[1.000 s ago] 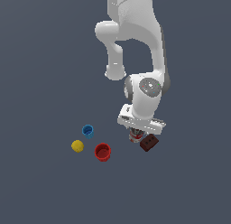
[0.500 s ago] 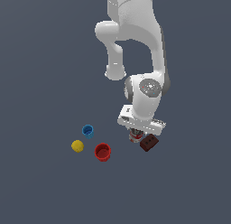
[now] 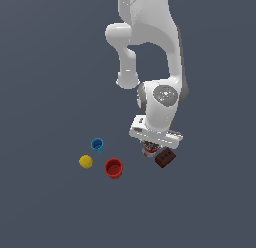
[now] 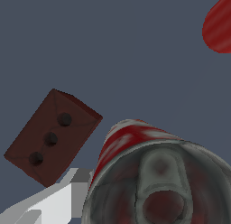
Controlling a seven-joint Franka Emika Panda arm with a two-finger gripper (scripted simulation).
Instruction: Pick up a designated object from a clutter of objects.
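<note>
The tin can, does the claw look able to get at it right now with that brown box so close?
Probably yes. The claw hangs right over the tin can, which fills the lower right of the wrist view. The brown box lies beside the can with a gap between them, and the red cup sits well aside.

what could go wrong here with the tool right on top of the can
1. The dark brown box lies close beside the red-and-white can; a tool finger shows between them and may nudge the box.
2. In the exterior view the tool hides most of the can, so finger alignment is unclear; an off-centre grip might slip.
</note>
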